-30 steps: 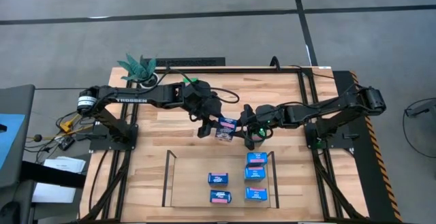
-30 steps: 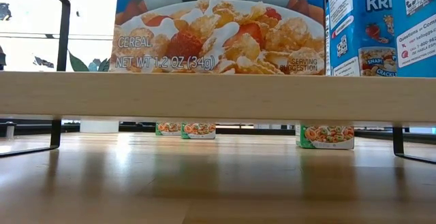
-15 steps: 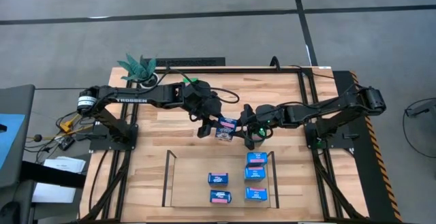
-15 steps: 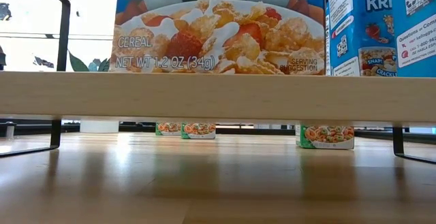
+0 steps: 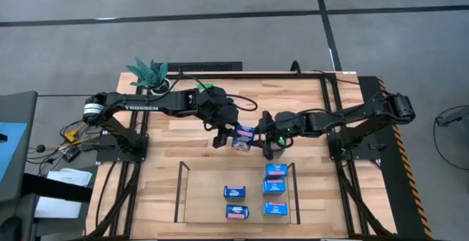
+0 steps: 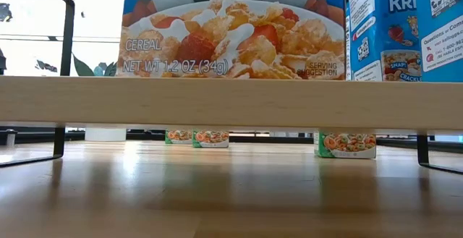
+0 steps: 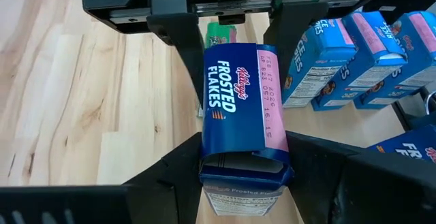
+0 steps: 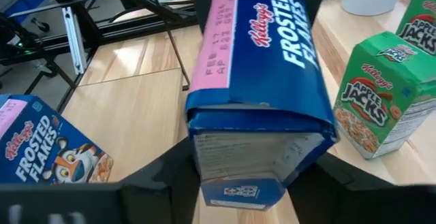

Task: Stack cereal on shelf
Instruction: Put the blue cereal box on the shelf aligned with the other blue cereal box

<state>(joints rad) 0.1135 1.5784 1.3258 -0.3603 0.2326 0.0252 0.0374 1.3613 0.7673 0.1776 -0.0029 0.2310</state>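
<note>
A blue Frosted Flakes box [image 5: 243, 137] hangs above the table's middle, between my two grippers. My left gripper [image 7: 245, 164] is shut on one end and my right gripper [image 8: 259, 178] is opening at the other. In the high view the left gripper [image 5: 229, 135] comes from the left and the right gripper [image 5: 261, 143] from the right. The shelf [image 5: 192, 197] stands at the near edge, with several blue boxes [image 5: 274, 188] upright on its wood base. Green boxes [image 6: 347, 144] stand on the table behind it, one [image 8: 378, 108] close beside the held box. My left gripper pinches the blue box's end [image 7: 242, 166] between its two fingers [image 7: 178, 173], coming slanted down from the table's left, along the box. The box lies level and lifted clear. My right gripper is letting go of the opposite end [image 8: 255, 146], slanted down from the table's right.
A potted teal-leaved plant [image 5: 150, 72] sits at the far left corner. Black table frame rails [image 5: 328, 109] run along both sides. Bare wood shows on the shelf's left half [image 5: 204, 204] and on the table to the left of the grippers.
</note>
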